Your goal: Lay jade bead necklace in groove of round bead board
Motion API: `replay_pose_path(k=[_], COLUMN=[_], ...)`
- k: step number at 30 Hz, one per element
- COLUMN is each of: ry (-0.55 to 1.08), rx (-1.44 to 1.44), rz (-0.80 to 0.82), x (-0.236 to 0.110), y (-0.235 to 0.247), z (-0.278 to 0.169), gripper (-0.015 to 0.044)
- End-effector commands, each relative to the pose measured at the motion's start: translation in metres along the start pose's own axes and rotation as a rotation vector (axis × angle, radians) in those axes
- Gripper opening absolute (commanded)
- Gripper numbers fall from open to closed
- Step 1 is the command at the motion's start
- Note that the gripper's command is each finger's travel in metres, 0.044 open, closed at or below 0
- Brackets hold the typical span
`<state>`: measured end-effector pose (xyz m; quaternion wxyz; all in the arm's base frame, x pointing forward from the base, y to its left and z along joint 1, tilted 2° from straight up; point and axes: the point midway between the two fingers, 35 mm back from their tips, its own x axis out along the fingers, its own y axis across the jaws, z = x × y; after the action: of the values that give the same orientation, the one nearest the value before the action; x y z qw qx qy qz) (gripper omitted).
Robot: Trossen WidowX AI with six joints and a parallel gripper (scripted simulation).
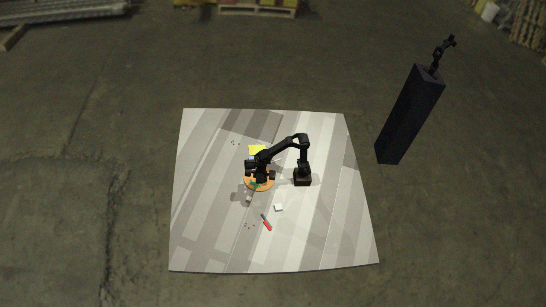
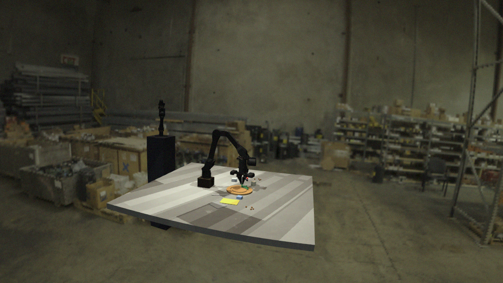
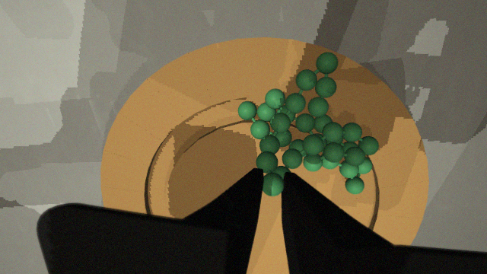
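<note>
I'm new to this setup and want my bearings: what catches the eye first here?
A heap of green beads, the jade necklace, lies bunched on the round orange bead board, across its groove rather than along it. The black gripper pinches one bead at the heap's near edge.

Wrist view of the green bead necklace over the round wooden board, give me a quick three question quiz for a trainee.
1. True or false: the gripper has let go of the green bead necklace.
2. Where does most of the necklace lie?
A. bunched in a heap on the round tan wooden bead board
B. spread evenly along the groove
C. off the board on the grey table
3. Fill in: the black fingers pinch one ____ at the heap's near edge.

Key: 1 false; 2 A; 3 bead.
</note>
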<state>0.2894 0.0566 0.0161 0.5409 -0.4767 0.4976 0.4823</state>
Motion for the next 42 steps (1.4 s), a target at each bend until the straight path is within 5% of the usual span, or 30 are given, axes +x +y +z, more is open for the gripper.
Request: replay_pose_path(k=[1,19,36,42], ry=[0.004,0.004,0.003,0.004], rx=[-0.003,-0.003,-0.002,-0.003], rz=[0.012,0.012,0.008,0.012], x=[0.009,0.024,0.01,-0.005], y=[0.003,0.004,0.002,0.004], z=[-0.001,-0.002,-0.001,-0.001], gripper=[0.0,0.0,0.044,0.044])
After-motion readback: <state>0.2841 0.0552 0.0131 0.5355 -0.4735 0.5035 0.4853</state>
